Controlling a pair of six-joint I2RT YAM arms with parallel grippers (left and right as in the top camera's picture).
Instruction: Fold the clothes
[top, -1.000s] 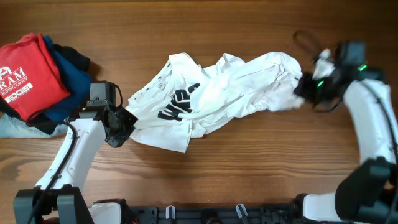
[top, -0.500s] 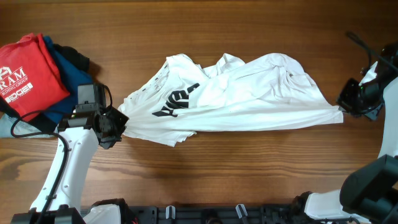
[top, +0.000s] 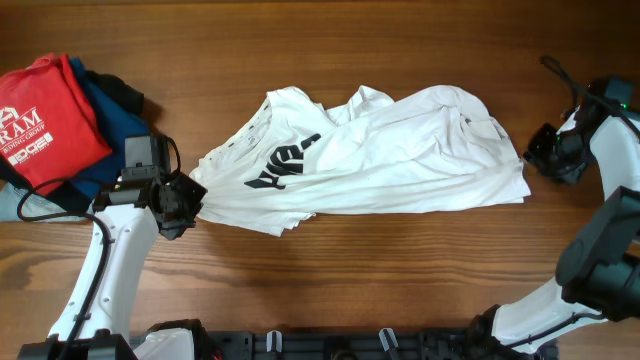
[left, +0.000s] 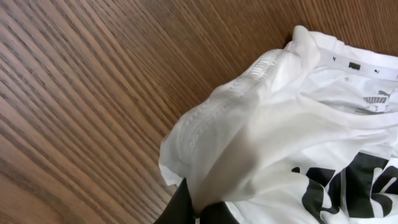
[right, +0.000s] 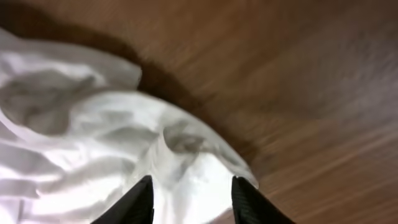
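Since half a second ago the right hem has slackened and drawn in from its taut stretch. The large white cotton T-shirt with black chest print (top: 400, 150) lies spread across mid-table. The left gripper (top: 190, 200) pinches its left edge. The right gripper (top: 545, 155), jaws spread, hangs just off the right hem and seems to have let go, though its wrist view is blurred. Flatten the rumpled upper edge before folding. The brown wooden table (top: 400, 290) lies bare front and back; the pile of red, blue and black garments (top: 60, 125) crowds the left.

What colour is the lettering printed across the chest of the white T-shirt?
The lettering is black, on the white T-shirt; it shows best in the overhead view.
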